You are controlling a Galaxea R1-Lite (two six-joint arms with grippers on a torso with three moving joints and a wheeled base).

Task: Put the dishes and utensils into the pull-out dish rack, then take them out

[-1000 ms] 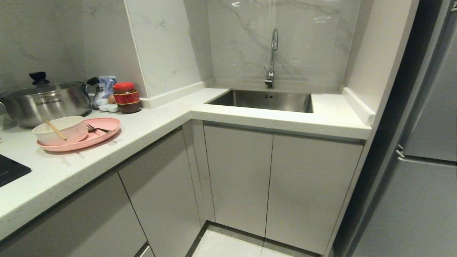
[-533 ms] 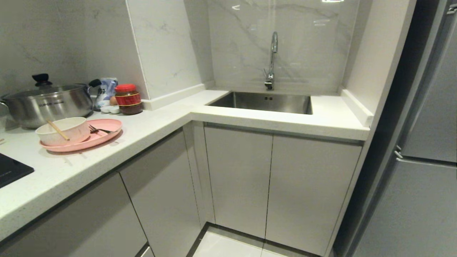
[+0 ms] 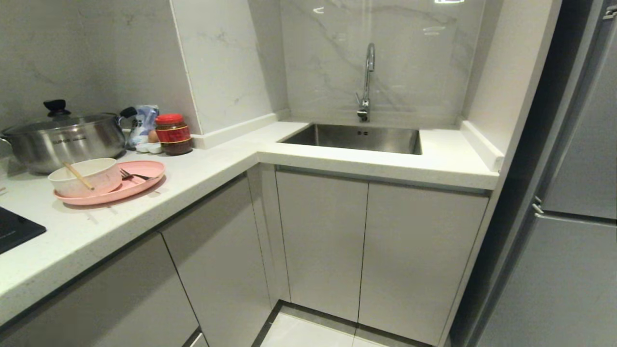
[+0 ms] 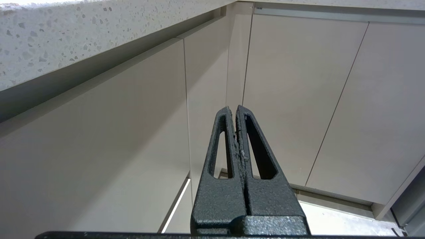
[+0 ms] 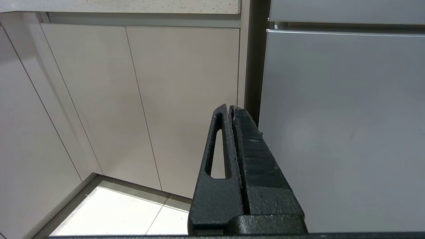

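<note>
On the left counter lies a pale-pink plate (image 3: 120, 185). A cream-white bowl (image 3: 85, 175) sits on it with wooden chopsticks (image 3: 77, 175) leaning inside. A metal fork (image 3: 134, 175) rests on the plate beside the bowl. The pull-out dish rack is hidden; only closed cabinet fronts show. Neither arm appears in the head view. My left gripper (image 4: 232, 109) is shut and empty, low in front of the cabinet doors (image 4: 292, 96). Over on the right, near the fridge, my right gripper (image 5: 229, 107) is also shut and holds nothing.
A steel pot with glass lid (image 3: 62, 137), a red-lidded jar (image 3: 172, 133) and a packet (image 3: 143, 123) stand behind the plate. A black hob (image 3: 17, 231) lies at the left edge. The sink (image 3: 356, 137) with faucet (image 3: 367, 79) is ahead, a grey fridge (image 3: 573, 217) on the right.
The whole head view has shifted slightly, so the camera moved a little. The dishes and both grippers have kept still.
</note>
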